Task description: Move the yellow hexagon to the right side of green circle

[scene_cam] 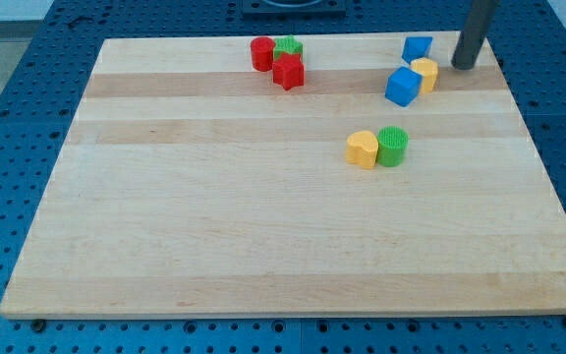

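The yellow hexagon point(425, 73) lies near the view's top right, touching a blue cube point(402, 87) on its lower left. The green circle point(392, 146) sits right of centre, with a yellow heart-shaped block point(362, 149) touching its left side. My tip point(463, 67) rests on the board just to the right of the yellow hexagon, a small gap apart, well above the green circle.
Another blue block point(417, 47) lies just above the yellow hexagon. At the top centre a red cylinder point(261, 53), a green block point(289, 46) and a red block point(288, 72) cluster together. The wooden board point(263, 246) sits on a blue perforated table.
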Controlling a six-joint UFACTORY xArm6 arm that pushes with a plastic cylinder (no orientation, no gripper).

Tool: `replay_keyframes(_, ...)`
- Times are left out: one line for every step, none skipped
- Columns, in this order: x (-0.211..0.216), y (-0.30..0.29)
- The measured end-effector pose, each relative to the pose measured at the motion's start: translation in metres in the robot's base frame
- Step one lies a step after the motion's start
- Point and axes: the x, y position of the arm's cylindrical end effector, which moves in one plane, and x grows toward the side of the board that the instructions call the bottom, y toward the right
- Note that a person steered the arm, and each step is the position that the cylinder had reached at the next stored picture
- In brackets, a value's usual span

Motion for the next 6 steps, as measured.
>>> replay_keyframes(0.0,-0.048)
replay_keyframes(0.009,-0.067)
replay_keyframes(0.034,-0.067)
replay_keyframes(0.048,-0.068)
replay_keyframes(0.06,-0.056)
replay_keyframes(0.049,-0.046)
